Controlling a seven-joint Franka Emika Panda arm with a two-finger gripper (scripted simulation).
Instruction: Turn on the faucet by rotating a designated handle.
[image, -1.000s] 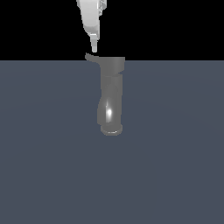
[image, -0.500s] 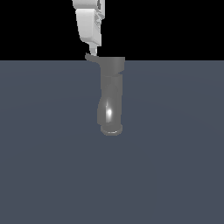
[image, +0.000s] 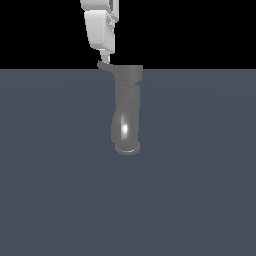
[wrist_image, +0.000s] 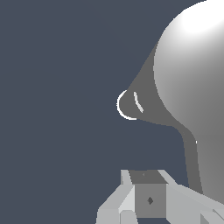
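Note:
The faucet (image: 128, 107) is a grey glossy column with a wider cap at its far end and a rounded ring end nearer the camera. The handle (image: 104, 65) is a thin grey lever sticking out of the cap toward the exterior view's left. My white gripper (image: 105, 56) comes down from above, its pointed tip just over the handle's outer end and seemingly touching it. The fingers look shut, holding nothing. In the wrist view the faucet (wrist_image: 192, 74) fills one side, the handle (wrist_image: 192, 164) runs toward my gripper (wrist_image: 149, 205), and the ring end (wrist_image: 127, 105) shows.
A flat dark grey floor (image: 60, 175) spreads around the faucet. Black background lies behind the gripper above the floor's far edge.
The gripper has come lower, so more of its white body shows above the handle. The tip stays at the handle's outer end. The faucet and handle look unmoved.

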